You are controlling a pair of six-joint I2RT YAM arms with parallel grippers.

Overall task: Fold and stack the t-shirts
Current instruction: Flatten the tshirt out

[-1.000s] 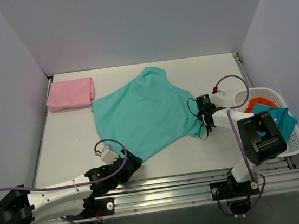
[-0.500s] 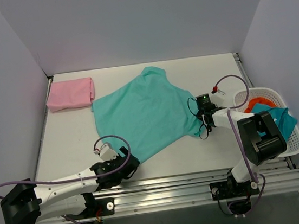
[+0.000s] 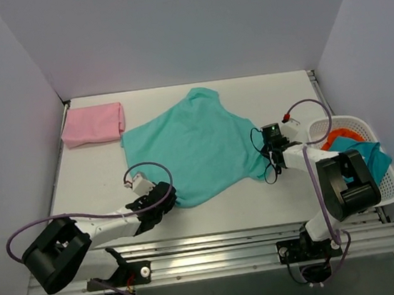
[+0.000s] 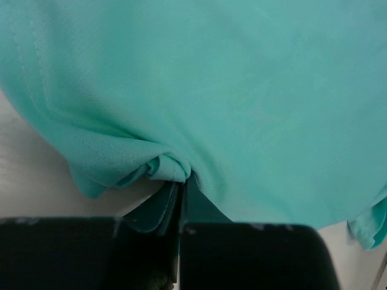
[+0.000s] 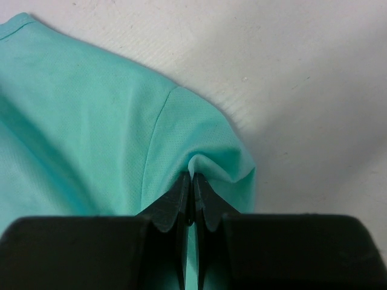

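Mia: What else is on the bench (image 3: 89, 179)?

Tom: A white basket (image 3: 392, 188) sits at the right edge. It has an orange thing (image 3: 336, 134) and a blue-green cloth (image 3: 371, 156) in it. The blue-green cloth hangs over the rim. The right arm lies between the basket and the shirt in the middle.

Mia: Where are the shirts?

Tom: The green t-shirt (image 3: 193, 148) lies spread out in the middle of the bench, turned a bit slantwise. The pink t-shirt (image 3: 93, 123) is folded in the far left corner, just beside a corner of the green one.

Mia: Is anything in the way?

Tom: A purple cable (image 3: 146, 169) loops up over the left arm, right next to the near edge of the green t-shirt.

Mia: What is the left hand (image 4: 181, 181) doing?

Tom: It is down low at the near edge of the green t-shirt. Its fingers are squeezed tight together, with a little bunch of the green hem pinched between them. The cloth puckers up at the tips.

Mia: And the right hand (image 5: 192, 181)?

Tom: It is at the shirt's sleeve (image 5: 199, 139) on the basket side. Its two fingers are pressed together too, and a small fold of the sleeve is caught between them. White bench shows just past the sleeve.
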